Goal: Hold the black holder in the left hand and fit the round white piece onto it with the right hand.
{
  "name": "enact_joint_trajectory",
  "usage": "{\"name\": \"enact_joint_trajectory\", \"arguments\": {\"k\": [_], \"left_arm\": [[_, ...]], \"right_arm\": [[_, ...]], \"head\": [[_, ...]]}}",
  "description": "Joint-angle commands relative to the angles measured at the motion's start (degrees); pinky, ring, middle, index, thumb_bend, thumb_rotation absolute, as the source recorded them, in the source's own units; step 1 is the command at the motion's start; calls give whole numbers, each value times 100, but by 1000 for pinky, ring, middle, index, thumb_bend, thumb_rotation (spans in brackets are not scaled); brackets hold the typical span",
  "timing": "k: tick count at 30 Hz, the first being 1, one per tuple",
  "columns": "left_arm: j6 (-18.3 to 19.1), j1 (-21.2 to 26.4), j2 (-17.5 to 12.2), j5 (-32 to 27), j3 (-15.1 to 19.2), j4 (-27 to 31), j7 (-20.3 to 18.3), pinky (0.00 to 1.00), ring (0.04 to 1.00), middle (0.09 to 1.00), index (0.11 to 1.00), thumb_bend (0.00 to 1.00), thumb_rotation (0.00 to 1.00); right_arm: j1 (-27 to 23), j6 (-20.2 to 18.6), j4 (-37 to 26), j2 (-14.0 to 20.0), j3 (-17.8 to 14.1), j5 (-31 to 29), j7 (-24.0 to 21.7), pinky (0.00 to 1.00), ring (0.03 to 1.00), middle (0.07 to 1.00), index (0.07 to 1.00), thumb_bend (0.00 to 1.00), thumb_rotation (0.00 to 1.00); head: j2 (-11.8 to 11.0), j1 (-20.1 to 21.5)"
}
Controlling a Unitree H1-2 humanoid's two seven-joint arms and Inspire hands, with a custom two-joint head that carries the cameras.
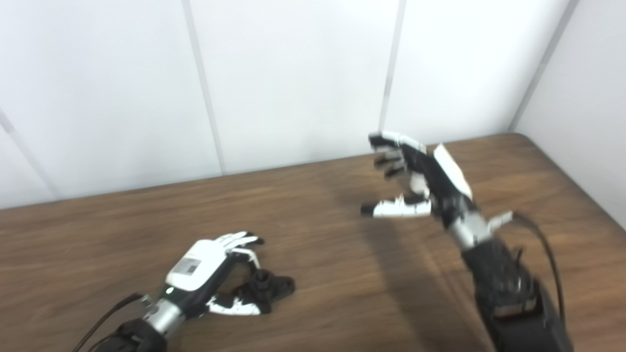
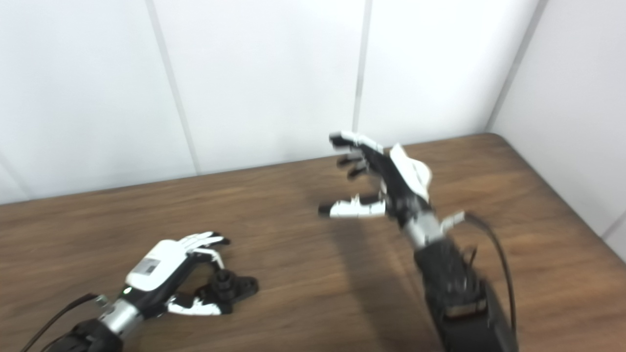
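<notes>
Bare table [image 1: 342, 274] lay between the two hands, so a hand could pass there unhindered. The left hand [image 1: 210, 274] curled around the holder [image 1: 269, 286], blocking approach from the left and near side. The right hand [image 1: 420, 181] hung open above the table, well apart.

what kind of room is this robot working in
Probably a bare lab or test booth: plain white panel walls meeting at a corner, one brown wood-grain table, and only a small black holder by the left hand and a white object behind the right hand.
</notes>
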State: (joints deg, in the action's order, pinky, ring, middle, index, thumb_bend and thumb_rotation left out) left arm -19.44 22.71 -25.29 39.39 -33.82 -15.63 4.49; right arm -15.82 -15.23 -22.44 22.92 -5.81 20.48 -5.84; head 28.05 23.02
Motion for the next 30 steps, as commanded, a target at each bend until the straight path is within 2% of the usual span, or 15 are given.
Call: {"name": "enact_joint_trajectory", "arguments": {"k": [1,5,9,11,13,16,18,21,25,30], "left_arm": [[-62,-446,-178,480,-355,-612,-472,872,885,837,485,524,54],[-291,-388,-174,542,-377,-955,-236,881,887,844,484,524,56],[-527,-304,-151,591,-405,-1342,62,892,911,853,484,525,58],[-594,-270,-144,594,-424,-1479,138,902,920,859,484,525,59],[-680,-241,-140,603,-454,-1633,255,914,926,862,484,525,59],[-734,-217,-147,573,-517,-1759,399,920,931,863,484,525,59],[-737,-213,-164,554,-559,-1779,437,923,934,868,484,525,59],[-737,-216,-200,537,-607,-1754,433,936,940,875,484,525,60],[-738,-241,-248,494,-631,-1723,449,941,934,875,484,525,59],[-736,-248,-272,496,-630,-1700,471,930,930,874,484,525,60]], "right_arm": [[-320,85,-147,350,-217,215,112,557,692,797,777,793,151],[-519,71,135,845,-546,515,237,557,691,786,765,798,186],[-608,61,448,1183,-852,758,402,613,760,821,785,785,293],[-620,127,643,1253,-924,809,510,678,819,853,799,809,330],[-613,-65,841,1332,-939,839,461,762,900,929,829,880,394],[-607,-393,1011,1409,-866,777,220,756,912,959,852,929,409],[-599,-627,1072,1452,-791,684,-7,737,918,989,906,973,422],[-580,-877,1176,1531,-679,548,-313,780,976,999,950,996,400],[-552,-1073,1324,1736,-379,588,-703,722,969,1000,985,1000,402],[-590,-1155,1542,1907,-130,546,-1091,717,969,1000,984,1000,401]], "head": [[-42,65],[-193,306],[-297,450],[-342,496],[-377,557],[-376,562],[-379,556],[-373,555],[-351,545],[-351,545]]}}
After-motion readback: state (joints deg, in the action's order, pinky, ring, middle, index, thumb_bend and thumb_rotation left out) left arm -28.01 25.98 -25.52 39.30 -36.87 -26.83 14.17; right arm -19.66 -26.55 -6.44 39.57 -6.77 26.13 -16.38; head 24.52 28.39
